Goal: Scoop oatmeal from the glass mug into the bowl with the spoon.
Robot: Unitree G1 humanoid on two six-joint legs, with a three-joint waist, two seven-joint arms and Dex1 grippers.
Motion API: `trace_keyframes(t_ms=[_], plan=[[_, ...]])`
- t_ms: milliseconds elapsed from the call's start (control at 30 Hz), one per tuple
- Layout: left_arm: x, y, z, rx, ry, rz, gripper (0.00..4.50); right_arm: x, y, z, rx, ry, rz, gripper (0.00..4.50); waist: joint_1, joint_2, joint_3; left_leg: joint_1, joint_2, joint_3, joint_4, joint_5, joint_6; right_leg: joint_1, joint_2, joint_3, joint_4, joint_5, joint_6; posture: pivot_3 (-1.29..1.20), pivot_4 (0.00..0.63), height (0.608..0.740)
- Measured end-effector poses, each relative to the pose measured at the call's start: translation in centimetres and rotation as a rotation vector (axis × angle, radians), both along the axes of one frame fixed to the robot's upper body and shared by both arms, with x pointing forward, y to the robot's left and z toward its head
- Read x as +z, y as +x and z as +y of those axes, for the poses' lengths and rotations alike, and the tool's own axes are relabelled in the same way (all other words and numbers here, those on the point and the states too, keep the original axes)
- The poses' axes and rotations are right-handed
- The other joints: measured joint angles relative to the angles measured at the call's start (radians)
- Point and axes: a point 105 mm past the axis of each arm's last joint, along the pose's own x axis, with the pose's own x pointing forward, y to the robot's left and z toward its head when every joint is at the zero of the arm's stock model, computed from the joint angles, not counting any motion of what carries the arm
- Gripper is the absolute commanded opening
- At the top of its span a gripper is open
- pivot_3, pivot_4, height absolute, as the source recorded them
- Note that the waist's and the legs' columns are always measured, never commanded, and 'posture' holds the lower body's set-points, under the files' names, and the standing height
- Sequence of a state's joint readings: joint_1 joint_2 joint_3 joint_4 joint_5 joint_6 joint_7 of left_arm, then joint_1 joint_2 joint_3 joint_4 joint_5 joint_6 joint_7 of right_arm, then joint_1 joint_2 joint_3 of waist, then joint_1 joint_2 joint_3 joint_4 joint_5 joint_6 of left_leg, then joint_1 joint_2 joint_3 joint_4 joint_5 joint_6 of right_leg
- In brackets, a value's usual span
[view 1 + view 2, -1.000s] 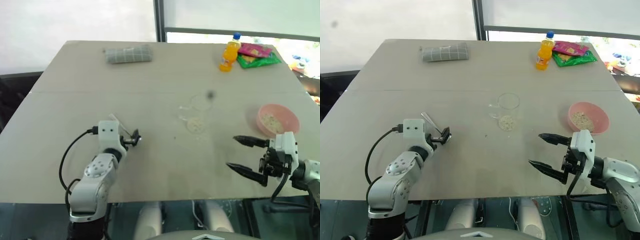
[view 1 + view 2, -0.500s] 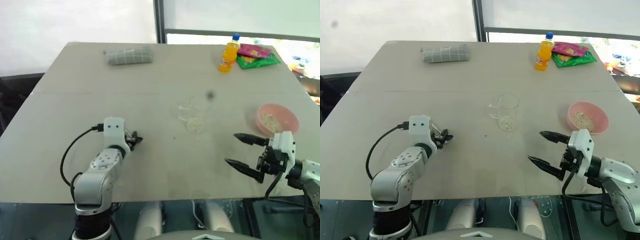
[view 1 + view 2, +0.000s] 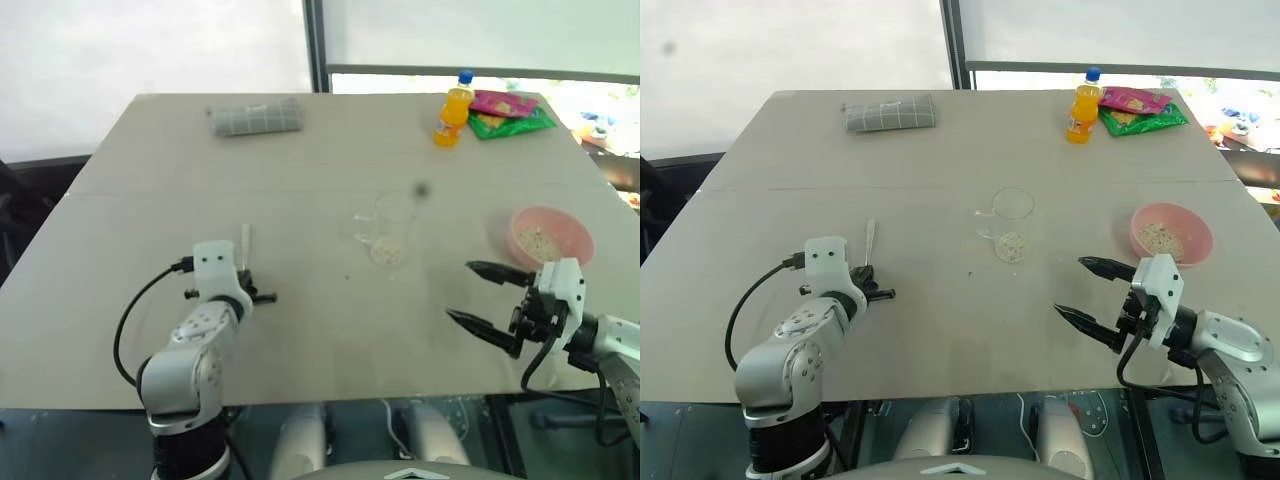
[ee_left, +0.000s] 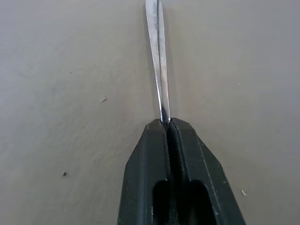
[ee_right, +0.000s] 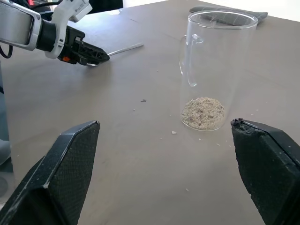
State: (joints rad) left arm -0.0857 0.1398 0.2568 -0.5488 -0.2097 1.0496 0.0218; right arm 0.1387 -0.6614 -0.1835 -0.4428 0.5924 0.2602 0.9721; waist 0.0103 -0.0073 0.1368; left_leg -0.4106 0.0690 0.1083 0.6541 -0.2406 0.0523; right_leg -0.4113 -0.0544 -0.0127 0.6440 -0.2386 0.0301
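the left tool (image 4: 167, 123) has just pinched shut on the spoon (image 4: 157, 56) at the mug's (image 3: 1012, 222) nine o'clock, readying scooping; right tool (image 3: 1092, 291) stays spread.

The glass mug (image 3: 1012, 222) is standing near the middle of the worktop (image 3: 940, 330), and the oatmeal (image 3: 1011, 245) is lying in its bottom. The bowl (image 3: 1171, 233) is sitting to the right of the mug. The spoon (image 3: 869, 243) is lying on the worktop to the left of the mug. A bottle (image 3: 1080, 105) and some packets (image 3: 1140, 108) are sitting at the far right edge. A folded cloth (image 3: 889, 114) is lying at the far left.
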Motion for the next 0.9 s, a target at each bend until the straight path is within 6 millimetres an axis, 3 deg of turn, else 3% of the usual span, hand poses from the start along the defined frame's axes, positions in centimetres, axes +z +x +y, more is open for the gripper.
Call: trace_keyframes(t_ms=[167,333,467,567,733,900], plan=[[0.1,-0.7,-0.7,-0.144,-0.092,-0.128,0.05,0.0,0.3,0.3,-0.001,0.016,0.013,4.50,0.001,-0.004,0.003,-0.003,0.002,0.000,0.001,0.000,0.000,-0.001,-0.001,0.000,0.000,0.000,-0.001,0.00,0.150,0.740],[-0.3,-3.8,-0.5,-0.345,-0.042,-0.199,0.05,-0.1,-0.2,1.1,0.031,0.049,0.077,4.50,0.001,-0.009,0.005,-0.004,0.004,0.000,0.001,0.000,-0.001,-0.004,-0.001,-0.001,-0.001,0.000,-0.001,0.00,0.150,0.740],[-0.4,-7.9,-3.6,-0.707,-0.025,-0.259,0.05,0.4,-1.0,3.5,0.073,0.133,0.209,4.50,0.001,-0.009,0.005,-0.004,0.004,0.002,0.000,-0.003,-0.005,-0.004,-0.010,-0.001,-0.001,0.000,-0.001,0.00,0.150,0.740],[-0.2,-9.2,-5.0,-0.841,0.005,-0.301,0.05,0.3,-1.3,5.7,0.085,0.186,0.302,4.50,0.004,-0.010,0.005,-0.004,0.003,0.001,0.001,-0.003,-0.005,-0.005,-0.013,-0.003,-0.001,0.000,-0.001,0.00,0.150,0.740],[0.3,-9.2,-6.7,-1.007,0.090,-0.360,0.05,-0.9,-0.5,8.4,0.047,0.286,0.522,4.50,0.001,-0.009,0.006,-0.005,0.003,0.002,0.001,-0.003,-0.005,-0.006,-0.012,-0.003,-0.001,0.000,-0.001,0.00,0.150,0.740],[0.8,-8.1,-8.2,-1.078,0.134,-0.415,0.05,0.5,1.1,10.8,0.074,0.414,0.652,4.50,0.000,-0.009,0.006,-0.006,0.003,0.003,0.000,0.000,0.000,-0.006,-0.006,-0.002,-0.001,0.000,-0.001,0.00,0.150,0.740]])
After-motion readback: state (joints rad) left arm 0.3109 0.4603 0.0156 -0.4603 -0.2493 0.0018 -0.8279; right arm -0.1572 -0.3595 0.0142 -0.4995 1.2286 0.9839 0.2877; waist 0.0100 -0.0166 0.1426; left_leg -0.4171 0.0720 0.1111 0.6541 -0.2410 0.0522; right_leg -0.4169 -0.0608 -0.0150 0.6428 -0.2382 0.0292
